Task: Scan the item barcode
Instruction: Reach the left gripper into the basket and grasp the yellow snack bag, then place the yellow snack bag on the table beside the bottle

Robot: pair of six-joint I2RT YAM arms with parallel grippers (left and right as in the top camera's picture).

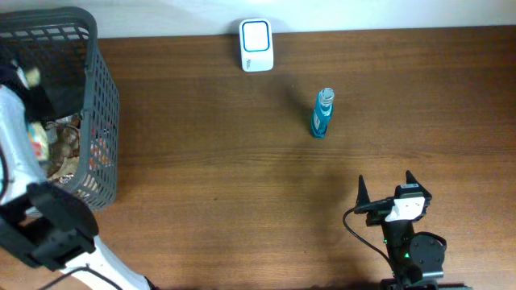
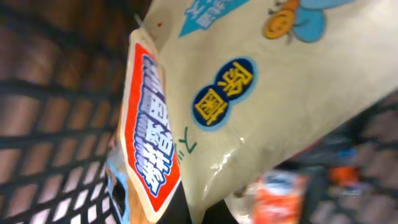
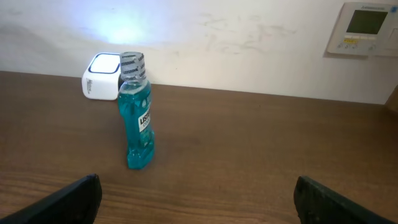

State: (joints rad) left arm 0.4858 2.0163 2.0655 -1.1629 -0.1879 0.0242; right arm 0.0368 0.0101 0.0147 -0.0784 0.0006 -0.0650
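Table (image 1: 242, 201) carries a grey mesh basket (image 1: 106, 121) on your left side. The cream packet (image 2: 261, 112) lies inside it, long axis slanting from lower left to upper right in the left wrist view, red label leftward. Your left gripper (image 1: 50, 101) is closed there on the packet. Your right gripper (image 1: 387, 184) stands wide and empty. The blue bottle (image 1: 322, 114) stands upright near the white scanner (image 1: 256, 45).

blue bottle (image 1: 322, 113) stands apart from white scanner (image 1: 256, 45).
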